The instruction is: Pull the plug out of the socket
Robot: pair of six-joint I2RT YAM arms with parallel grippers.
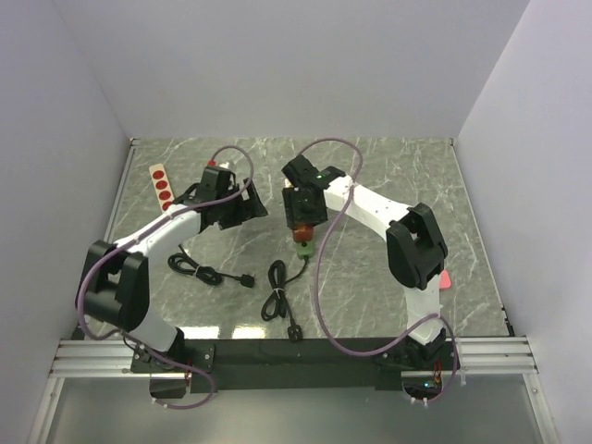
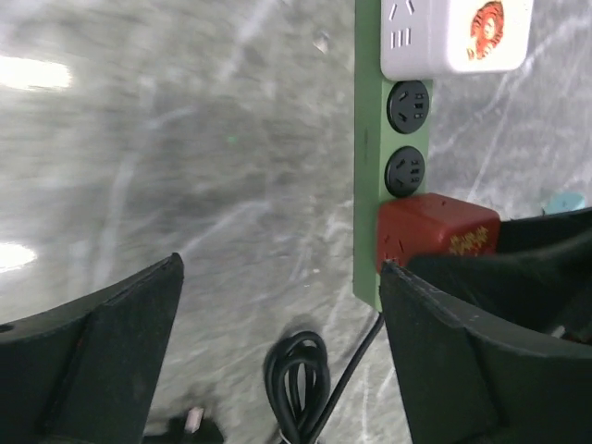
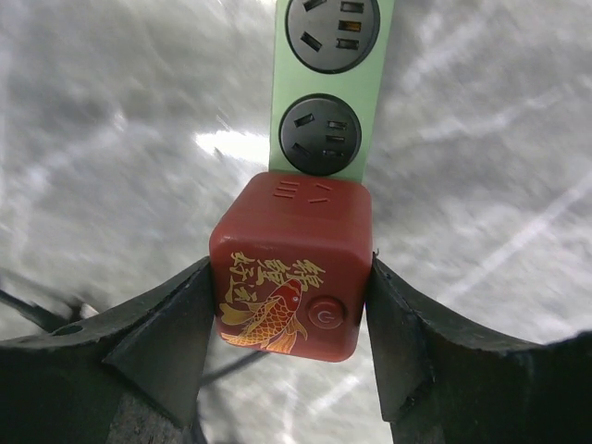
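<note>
A red cube plug [image 3: 291, 268] with a gold fish print sits on the near end of a green power strip [image 3: 328, 83]. My right gripper [image 3: 291, 305] is shut on it, one finger pressed on each side. In the top view the right gripper [image 1: 302, 217] covers most of the strip [image 1: 302, 248]. My left gripper [image 1: 250, 208] is open and empty, just left of the strip. In its wrist view [image 2: 282, 314] the red plug [image 2: 430, 236] lies beside its right finger, held by my right gripper.
A white cube plug [image 2: 453, 37] sits on the strip's far end. The strip's coiled black cable [image 1: 276, 291] lies in front of it. A second black cable [image 1: 208, 271] lies front left. A white strip with red dots [image 1: 162, 185] is at the back left.
</note>
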